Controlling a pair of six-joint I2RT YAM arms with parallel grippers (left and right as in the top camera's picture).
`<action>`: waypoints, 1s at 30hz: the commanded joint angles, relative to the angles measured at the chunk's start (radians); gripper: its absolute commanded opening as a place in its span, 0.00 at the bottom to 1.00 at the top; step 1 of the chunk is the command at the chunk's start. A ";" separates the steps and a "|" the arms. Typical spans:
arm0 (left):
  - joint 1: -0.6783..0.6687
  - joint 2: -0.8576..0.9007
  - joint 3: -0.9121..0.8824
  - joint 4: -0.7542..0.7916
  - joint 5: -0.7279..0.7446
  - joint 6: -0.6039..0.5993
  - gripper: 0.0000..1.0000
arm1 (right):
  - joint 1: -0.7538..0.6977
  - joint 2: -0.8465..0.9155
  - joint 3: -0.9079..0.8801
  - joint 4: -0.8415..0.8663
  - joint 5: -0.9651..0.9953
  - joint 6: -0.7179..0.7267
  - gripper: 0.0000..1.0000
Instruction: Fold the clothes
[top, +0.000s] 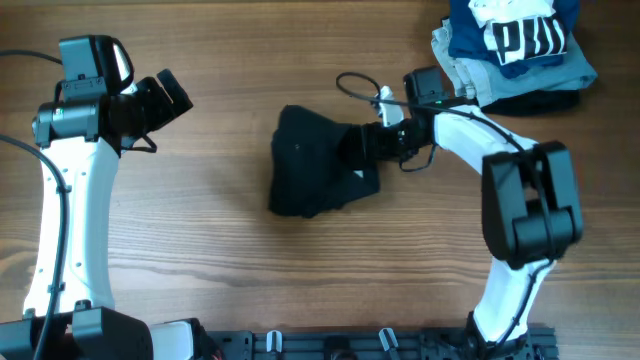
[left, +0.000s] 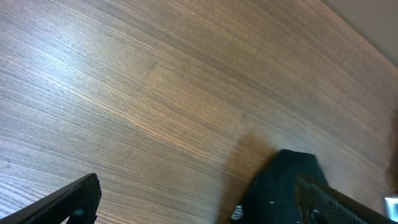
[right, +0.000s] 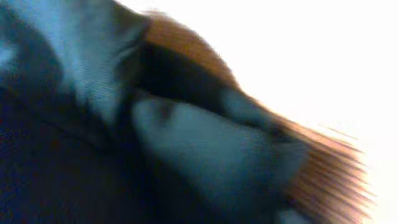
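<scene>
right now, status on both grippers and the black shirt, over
Left gripper open, holding nothing. Right gripper into black shirt, grip unclear. Shirt bunched mid-table. Clothes pile far corner, not blocking.

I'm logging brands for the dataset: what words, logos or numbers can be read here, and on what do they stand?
Navy garment: large white block letters, folded over and cut off, not readable as a word.
Black polo shirt: a tiny white mark, too small to read.
Nothing else in any view carries text.
</scene>
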 joint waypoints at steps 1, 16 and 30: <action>0.004 0.008 -0.006 0.002 -0.009 0.015 1.00 | 0.025 0.075 -0.034 0.027 -0.097 -0.014 0.08; 0.005 0.008 -0.006 0.000 -0.009 0.015 1.00 | -0.050 -0.169 0.096 0.054 -0.247 0.099 0.04; 0.005 0.008 -0.006 0.000 -0.009 0.015 1.00 | -0.182 -0.513 0.108 0.344 -0.060 0.439 0.05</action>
